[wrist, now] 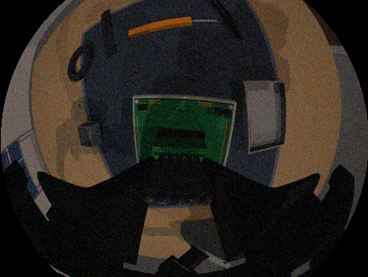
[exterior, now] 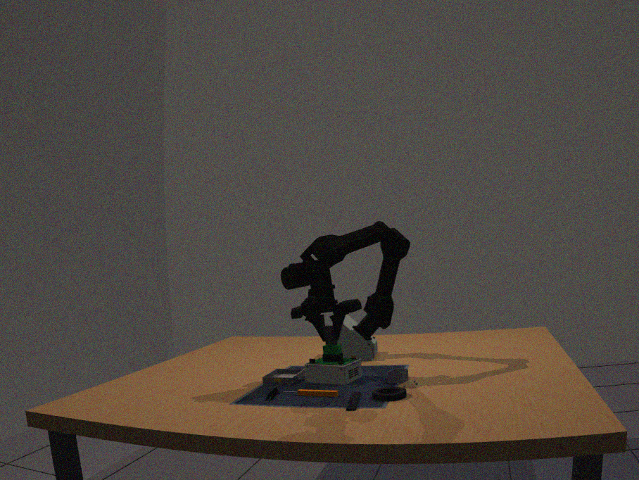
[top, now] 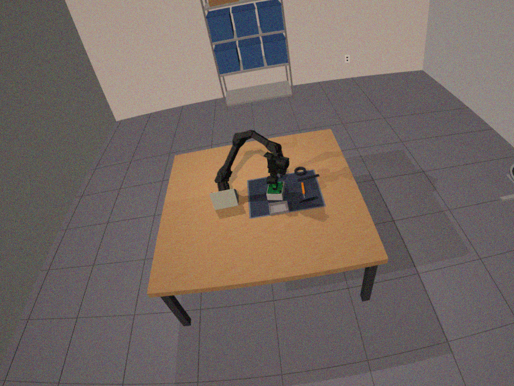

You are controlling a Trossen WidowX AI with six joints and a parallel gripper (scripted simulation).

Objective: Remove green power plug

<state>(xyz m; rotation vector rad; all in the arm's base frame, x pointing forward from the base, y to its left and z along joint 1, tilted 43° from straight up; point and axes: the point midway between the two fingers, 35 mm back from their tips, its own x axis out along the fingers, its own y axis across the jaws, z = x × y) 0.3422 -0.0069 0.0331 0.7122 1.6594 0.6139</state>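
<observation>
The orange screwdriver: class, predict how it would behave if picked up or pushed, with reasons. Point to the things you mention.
The orange screwdriver (top: 303, 188) (exterior: 317, 393) (wrist: 160, 27) is probably stiff, as its handle and thin shaft look straight in the exterior view. Its thick handle probably outweighs the shaft, so it might swivel if gripped near the tip. Lying flat and low, it seems unlikely to tip over.

green plug (exterior: 331, 350) (wrist: 179, 151) upright in black socket (exterior: 333, 357) (wrist: 181, 136), circuit board (top: 270, 192) (exterior: 317, 361) (wrist: 148, 122) level, grey tray (top: 270, 209) (exterior: 279, 381) (wrist: 279, 114) nearby
</observation>
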